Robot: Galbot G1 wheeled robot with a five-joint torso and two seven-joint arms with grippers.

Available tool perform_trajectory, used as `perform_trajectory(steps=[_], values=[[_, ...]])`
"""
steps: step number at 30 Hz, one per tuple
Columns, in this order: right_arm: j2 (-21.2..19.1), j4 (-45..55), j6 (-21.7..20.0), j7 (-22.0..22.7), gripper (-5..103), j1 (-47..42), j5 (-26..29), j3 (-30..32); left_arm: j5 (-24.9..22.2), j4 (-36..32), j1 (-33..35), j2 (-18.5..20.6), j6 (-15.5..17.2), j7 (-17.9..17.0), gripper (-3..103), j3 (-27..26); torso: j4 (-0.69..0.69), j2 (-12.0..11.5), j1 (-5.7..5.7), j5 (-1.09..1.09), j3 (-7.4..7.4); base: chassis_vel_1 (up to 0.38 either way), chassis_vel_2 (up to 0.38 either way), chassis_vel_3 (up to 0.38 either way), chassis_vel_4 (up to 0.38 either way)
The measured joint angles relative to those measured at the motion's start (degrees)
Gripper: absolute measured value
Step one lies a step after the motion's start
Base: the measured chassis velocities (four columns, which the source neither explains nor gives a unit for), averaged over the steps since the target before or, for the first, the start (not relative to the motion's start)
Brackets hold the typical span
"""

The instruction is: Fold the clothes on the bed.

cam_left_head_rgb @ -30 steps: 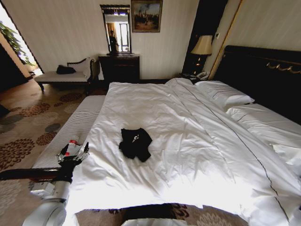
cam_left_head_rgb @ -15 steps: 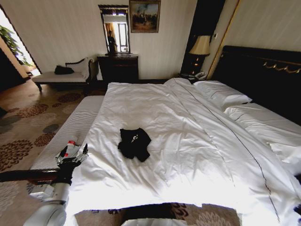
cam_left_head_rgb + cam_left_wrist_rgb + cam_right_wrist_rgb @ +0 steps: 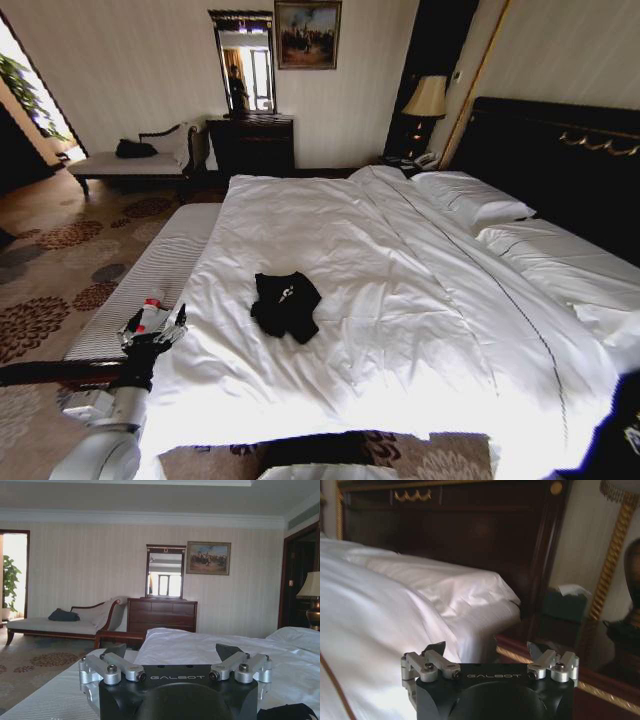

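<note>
One black T-shirt (image 3: 286, 305), crumpled in a heap on the white duvet (image 3: 400, 290) of the one bed (image 3: 560, 150), toward the bed's foot end and nearer the striped-bench side. Two white pillows (image 3: 470, 200) up by the dark headboard. One grey striped bench (image 3: 150, 280) running along the bed's foot end, with one small red-and-white bottle (image 3: 150, 314) on it. Left hand (image 3: 155, 335) hovering over the bench just off the bed's edge, fingers spread wide apart, holding nothing; T-shirt lying well apart from it, further in on the bed. In the left wrist view, left hand (image 3: 175, 656) open toward the dresser (image 3: 161, 614) and mirror beyond the bed. Right hand (image 3: 491, 652) off the near side of the bed near the headboard, fingers apart, gripping nothing, beside a pillow and duvet edge.
</note>
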Motion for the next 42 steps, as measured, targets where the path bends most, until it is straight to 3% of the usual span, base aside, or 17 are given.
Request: perform_trajectory(steps=[3, 11, 23, 30, 42], values=[[2.22, 6.62, 0.46, -0.75, 99, -2.79, 0.93, 0.84, 0.19, 0.00, 0.19, -0.18, 0.00, 0.03, 100, 0.14, 0.00, 0.00, 0.00, -0.01, 0.00, 0.000, 0.000, 0.000, 0.000], [7.50, 24.32, 0.47, -1.34, 100, -8.41, 1.19, 0.56, 0.54, -0.03, 0.41, -0.46, -0.08, 0.13, 100, 0.52, 0.00, 0.00, 0.00, -0.02, 0.00, 0.000, 0.000, 0.000, 0.000], [12.48, 47.46, -4.28, -1.19, 100, -12.86, -7.05, -9.95, 1.53, -0.87, 0.53, -0.53, 0.09, -0.01, 100, 1.32, 0.01, 0.00, 0.00, -0.01, 0.00, 0.000, 0.000, 0.000, 0.000], [12.92, 51.86, -5.31, -0.73, 100, -13.15, -10.44, -14.65, 1.65, -1.01, 0.64, -0.59, 0.17, -0.08, 100, 1.48, 0.00, 0.00, 0.00, 0.00, 0.01, 0.000, 0.000, 0.000, 0.000], [13.89, 52.17, -5.15, -0.38, 100, -13.79, -11.14, -15.46, 2.17, -1.18, 0.09, 0.00, 0.50, -0.41, 100, 2.50, -0.01, 0.00, 0.00, 0.01, 0.00, 0.037, 0.022, -0.029, -0.023]])
